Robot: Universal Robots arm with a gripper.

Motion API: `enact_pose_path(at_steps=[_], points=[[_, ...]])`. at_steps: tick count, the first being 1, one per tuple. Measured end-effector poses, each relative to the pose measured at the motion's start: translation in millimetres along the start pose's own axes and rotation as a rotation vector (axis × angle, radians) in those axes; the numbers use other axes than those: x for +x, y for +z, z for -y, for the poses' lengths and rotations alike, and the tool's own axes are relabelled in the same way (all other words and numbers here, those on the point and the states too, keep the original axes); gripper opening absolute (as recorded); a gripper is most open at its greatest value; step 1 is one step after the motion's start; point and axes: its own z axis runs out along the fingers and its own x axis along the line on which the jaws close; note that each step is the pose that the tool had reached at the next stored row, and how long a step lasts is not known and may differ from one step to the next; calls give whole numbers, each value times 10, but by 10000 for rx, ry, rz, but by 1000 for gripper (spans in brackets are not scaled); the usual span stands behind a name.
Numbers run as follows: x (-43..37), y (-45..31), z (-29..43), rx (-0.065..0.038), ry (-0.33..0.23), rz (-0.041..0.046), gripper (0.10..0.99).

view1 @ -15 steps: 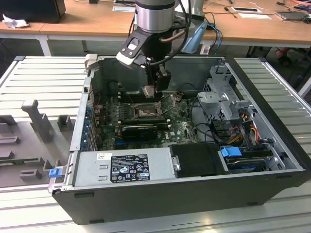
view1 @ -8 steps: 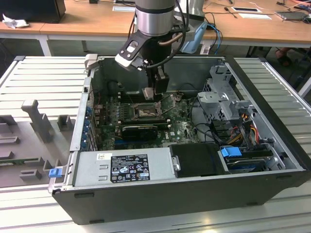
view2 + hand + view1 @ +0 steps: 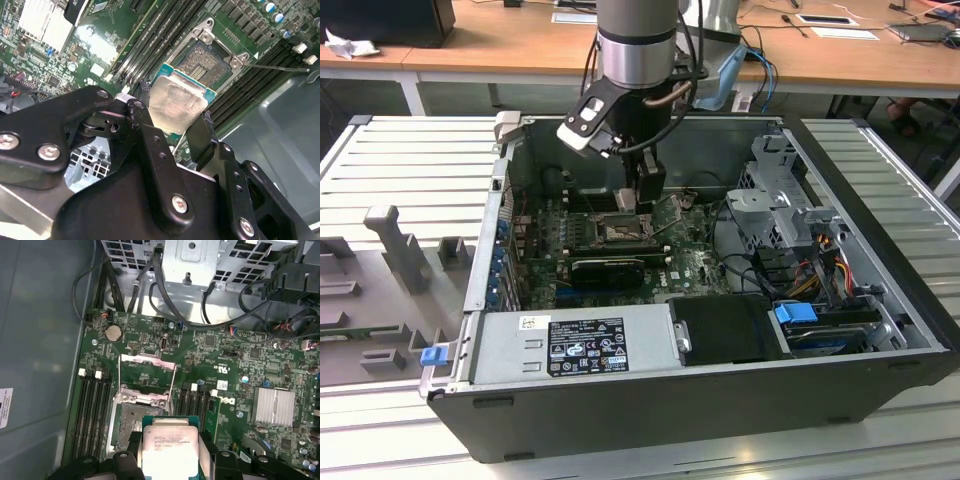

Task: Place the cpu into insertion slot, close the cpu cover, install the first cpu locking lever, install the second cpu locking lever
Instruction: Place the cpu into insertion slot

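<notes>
Second wrist view, gripper [image 3: 174, 104]: black fingers [image 3: 141, 112] clamped on two opposite edges of the cpu.
cpu [image 3: 177, 107]: tilted, silver top showing, off the board and partly over the insertion slot.
insertion slot [image 3: 204, 61]: contact field bare, between memory slots [image 3: 160, 35].
cpu cover [image 3: 147, 371]: swung up, open.
computer case [image 3: 650, 400]: open, with the arm [image 3: 638, 40] reaching in.
</notes>
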Motion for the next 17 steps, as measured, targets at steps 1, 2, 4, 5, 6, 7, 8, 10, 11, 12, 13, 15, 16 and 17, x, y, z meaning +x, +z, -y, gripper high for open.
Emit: enact_pose_path(at_steps=[1,2,4,5,6,7,8,10,11,12,13,15,16,17], points=[[8,20,2,-1,85,10,537],[11,46,10,-3,119,12,537],[20,86,23,-5,148,14,537],[36,103,23,-3,150,16,537],[47,115,24,-3,150,14,537],[52,128,26,-5,151,9,537],[58,142,27,-5,151,7,537],[80,188,32,-4,151,7,537],[84,201,33,-6,151,5,537],[89,215,33,-5,151,6,537],[91,229,34,-4,150,7,537],[93,259,36,-5,151,6,537],[93,264,37,-5,151,3,537],[95,273,37,-5,153,1,537]])
